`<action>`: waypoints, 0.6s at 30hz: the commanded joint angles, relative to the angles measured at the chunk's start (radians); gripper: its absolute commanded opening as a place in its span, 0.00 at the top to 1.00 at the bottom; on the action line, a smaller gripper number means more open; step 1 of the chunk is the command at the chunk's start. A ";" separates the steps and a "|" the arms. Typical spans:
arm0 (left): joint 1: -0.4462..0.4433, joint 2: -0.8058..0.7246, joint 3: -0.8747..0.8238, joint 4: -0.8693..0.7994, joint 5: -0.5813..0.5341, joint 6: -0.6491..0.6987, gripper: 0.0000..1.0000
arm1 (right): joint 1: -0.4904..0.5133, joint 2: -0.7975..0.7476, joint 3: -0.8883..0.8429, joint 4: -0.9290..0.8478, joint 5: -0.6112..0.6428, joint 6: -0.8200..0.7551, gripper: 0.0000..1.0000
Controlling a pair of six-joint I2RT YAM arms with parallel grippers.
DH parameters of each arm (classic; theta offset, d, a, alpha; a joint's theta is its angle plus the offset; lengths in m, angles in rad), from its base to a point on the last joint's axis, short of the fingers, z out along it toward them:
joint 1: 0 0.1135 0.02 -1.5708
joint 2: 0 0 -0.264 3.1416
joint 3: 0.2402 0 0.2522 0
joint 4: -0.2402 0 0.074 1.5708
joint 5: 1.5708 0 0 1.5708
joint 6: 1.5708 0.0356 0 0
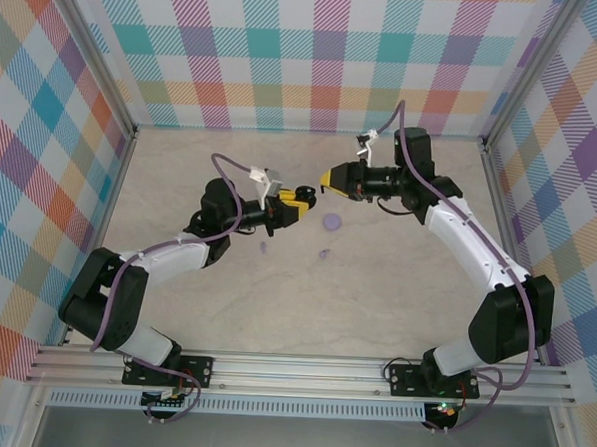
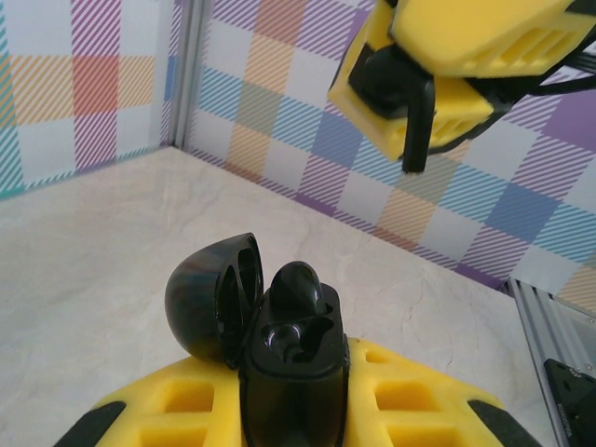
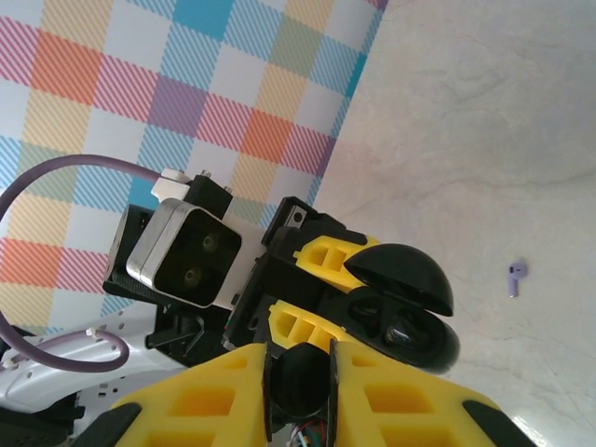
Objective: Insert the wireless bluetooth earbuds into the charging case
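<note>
Nearest me, short of the charging case (image 2: 289, 382), 2 lilac earbuds (image 1: 324, 253) lie loose on the surface (image 1: 395, 289), and a lilac disc (image 1: 331, 222) sits just right of the case. My left jaws are clamped on the case, lid open. 1 socket looks filled by a black bud (image 2: 303, 284), the other bare. Just beyond and above the case, my right jaws pinch a black earbud (image 2: 415, 140), stem pointing down.

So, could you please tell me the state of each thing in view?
Black charging case: lid open, clamped in the left gripper.
Black earbud: pinched in the right gripper, not yet in the case.
Left lilac earbud: loose on the table.
Right lilac earbud: loose on the table.
Lilac disc: flat on the table.
</note>
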 commanded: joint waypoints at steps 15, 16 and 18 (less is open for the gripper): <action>-0.039 -0.046 0.095 -0.006 0.049 0.040 0.87 | 0.061 -0.020 0.112 -0.047 -0.028 -0.079 0.78; -0.039 -0.047 0.096 -0.008 0.049 0.041 0.87 | 0.061 -0.020 0.113 -0.050 -0.026 -0.084 0.78; -0.041 -0.052 0.098 -0.011 0.051 0.042 0.87 | 0.063 -0.022 0.117 -0.067 -0.014 -0.099 0.78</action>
